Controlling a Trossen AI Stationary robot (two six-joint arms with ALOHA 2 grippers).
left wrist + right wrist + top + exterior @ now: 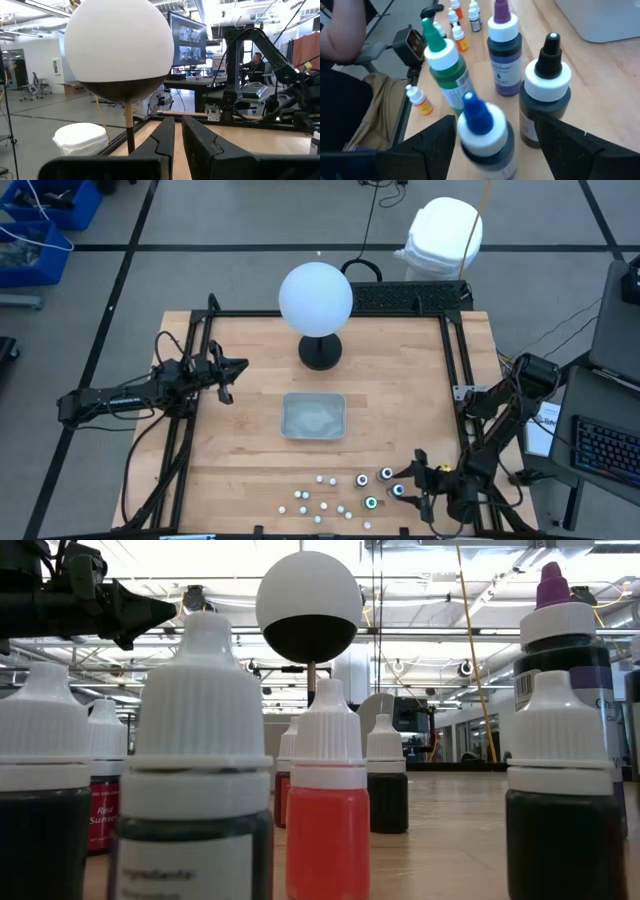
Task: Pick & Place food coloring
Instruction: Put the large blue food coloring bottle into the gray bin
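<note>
The food coloring bottles (345,495) stand in a cluster near the table's near edge. In the right wrist view the larger dark ones show green (442,65), purple (502,50), black (547,90) and blue (482,132) tips, with small white-capped ones (422,102) farther off. My right gripper (412,480) is open and low at the cluster's right end. Its fingers (437,145) stand on either side of the blue-tipped bottle without visibly touching it. My left gripper (230,375) hangs shut above the table's left part, far from the bottles.
A shallow grey tray (314,417) lies at the table's middle, with bare wood between it and the bottles. The white globe (315,298) on its black base (320,352) stands behind the tray. Black frame rails (455,360) run along the table's sides.
</note>
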